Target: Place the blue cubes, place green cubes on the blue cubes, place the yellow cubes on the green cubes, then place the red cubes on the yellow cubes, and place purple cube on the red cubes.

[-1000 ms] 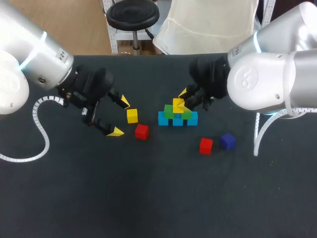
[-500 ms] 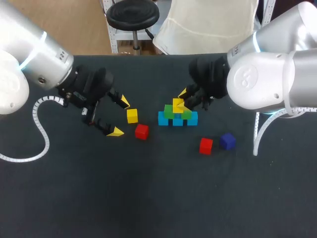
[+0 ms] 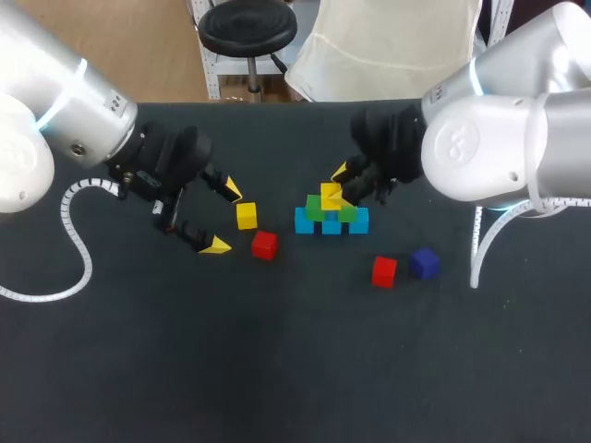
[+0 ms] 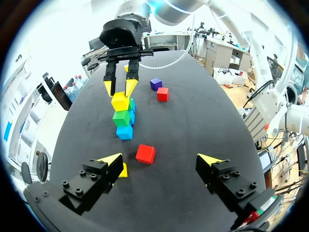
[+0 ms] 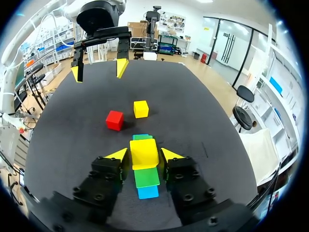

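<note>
The right gripper (image 5: pixel 145 153) is opening around a yellow cube (image 5: pixel 144 152) that sits on top of the green cubes (image 3: pixel 322 209), which rest on the row of blue cubes (image 3: pixel 331 222). The left gripper (image 3: pixel 224 217) is spread wide, with a second yellow cube (image 3: pixel 247 215) just beside its fingers and a red cube (image 3: pixel 264 245) near. Another red cube (image 3: pixel 384 270) and the purple cube (image 3: pixel 424 263) lie close together on the table (image 3: pixel 295 369).

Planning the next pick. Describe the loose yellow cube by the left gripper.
The loose yellow cube is a plain block lying flat on the black table. It sits ahead of the open left gripper, close beside one finger that hides part of it in the left wrist view. Nothing grips it; the red cube nearby does not touch it.
</note>
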`<state>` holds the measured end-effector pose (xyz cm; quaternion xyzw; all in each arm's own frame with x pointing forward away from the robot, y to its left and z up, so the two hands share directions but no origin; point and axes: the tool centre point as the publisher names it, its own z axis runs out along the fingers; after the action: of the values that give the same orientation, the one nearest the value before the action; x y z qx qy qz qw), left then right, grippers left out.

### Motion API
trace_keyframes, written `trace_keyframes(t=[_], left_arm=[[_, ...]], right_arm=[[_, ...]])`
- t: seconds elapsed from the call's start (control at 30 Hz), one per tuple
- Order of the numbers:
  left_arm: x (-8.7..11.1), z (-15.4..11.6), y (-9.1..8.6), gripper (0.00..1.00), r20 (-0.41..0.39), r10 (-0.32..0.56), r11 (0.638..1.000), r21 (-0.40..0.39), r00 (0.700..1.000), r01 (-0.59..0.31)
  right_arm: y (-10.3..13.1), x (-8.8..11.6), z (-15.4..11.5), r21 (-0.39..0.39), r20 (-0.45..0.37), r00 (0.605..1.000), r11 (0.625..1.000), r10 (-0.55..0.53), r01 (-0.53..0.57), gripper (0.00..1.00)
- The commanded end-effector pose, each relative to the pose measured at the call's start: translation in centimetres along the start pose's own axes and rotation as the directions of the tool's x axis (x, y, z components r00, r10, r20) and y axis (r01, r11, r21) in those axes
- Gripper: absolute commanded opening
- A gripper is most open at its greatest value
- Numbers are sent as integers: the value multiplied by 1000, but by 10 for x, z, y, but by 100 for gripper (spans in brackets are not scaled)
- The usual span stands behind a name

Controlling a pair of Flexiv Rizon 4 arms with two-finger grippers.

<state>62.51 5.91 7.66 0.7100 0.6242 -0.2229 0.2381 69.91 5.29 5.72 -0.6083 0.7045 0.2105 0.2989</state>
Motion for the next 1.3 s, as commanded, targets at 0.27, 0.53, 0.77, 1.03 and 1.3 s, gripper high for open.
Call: trace_keyframes(t=[0.27, 0.53, 0.77, 1.03, 1.3], left_arm=[[1, 0, 1, 100, 2, 3, 1000, 1, 1000, -3], [1, 0, 1, 100, 2, 3, 1000, 1, 1000, -3], [1, 0, 1, 100, 2, 3, 1000, 1, 1000, -3], [1, 0, 1, 100, 2, 3, 1000, 1, 1000, -3], [1, 0, 1, 100, 2, 3, 1000, 1, 1000, -3]], right_arm=[[-1, -1, -6, 6, 2, 1000, 1000, 15, -15, 100], [-12, 4, -42, 48, 46, 997, 997, 65, -67, 100], [-30, 32, -87, -27, 39, 999, 999, 34, -33, 100], [-50, 78, -129, -147, 19, 997, 986, -72, 74, 100], [-64, 121, -155, -180, 43, 986, 969, -163, 168, 100]])
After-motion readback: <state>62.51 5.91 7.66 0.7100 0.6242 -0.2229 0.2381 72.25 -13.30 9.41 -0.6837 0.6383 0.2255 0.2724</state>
